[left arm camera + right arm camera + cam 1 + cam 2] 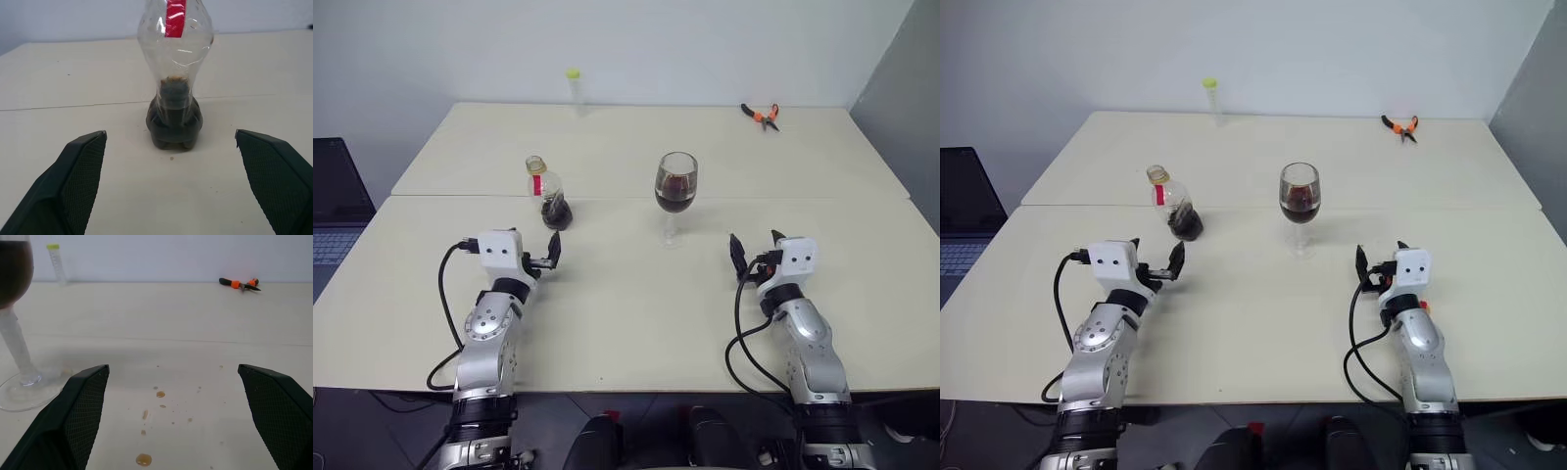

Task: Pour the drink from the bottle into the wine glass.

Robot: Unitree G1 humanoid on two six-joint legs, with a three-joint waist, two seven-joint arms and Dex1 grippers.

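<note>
Bottle (548, 196) and wine glass (675, 194) stand apart; both hands empty, fingers spread

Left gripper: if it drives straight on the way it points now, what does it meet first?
Most likely the bottle. It stands upright on the table, centred between the open left gripper fingers in the wrist view, nothing between. How far ahead it stands is hard to judge.
</note>
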